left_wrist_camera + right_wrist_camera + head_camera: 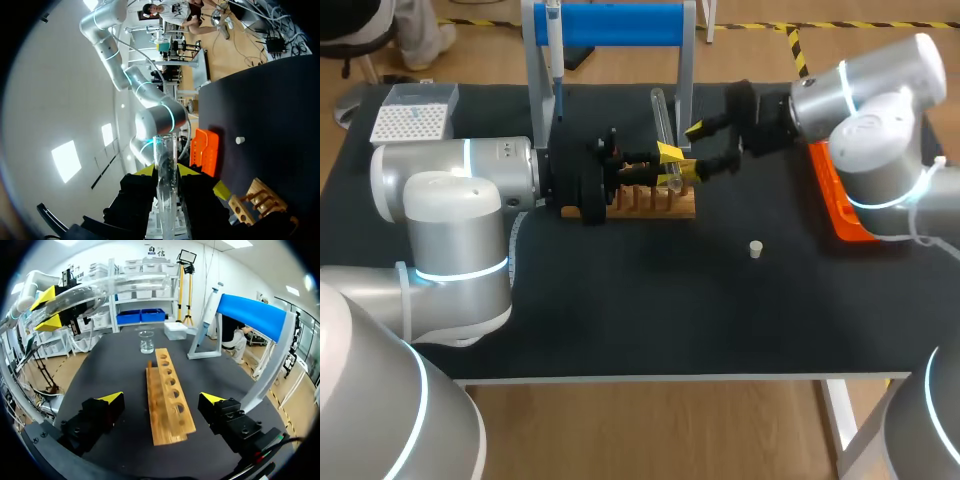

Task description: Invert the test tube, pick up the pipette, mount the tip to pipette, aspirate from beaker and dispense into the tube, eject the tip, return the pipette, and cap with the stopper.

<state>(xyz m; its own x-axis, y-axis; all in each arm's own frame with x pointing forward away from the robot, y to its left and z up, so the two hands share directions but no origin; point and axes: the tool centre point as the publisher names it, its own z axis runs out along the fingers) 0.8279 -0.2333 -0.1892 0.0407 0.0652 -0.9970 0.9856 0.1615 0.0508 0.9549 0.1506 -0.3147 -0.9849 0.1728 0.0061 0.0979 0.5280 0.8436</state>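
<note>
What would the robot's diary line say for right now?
left hand shut on test tube | right hand open over wooden rack | stopper on table | pipette on stand

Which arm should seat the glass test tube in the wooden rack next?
Probably left: left gripper is shut on the clear glass test tube by the wooden rack; right gripper is open, empty.

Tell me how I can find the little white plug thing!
Find the wooden rack in the middle of the black table, then the orange tray to its right. Nearer the table's front edge between them sits the stopper, alone: a tiny pale stub touching nothing.
</note>
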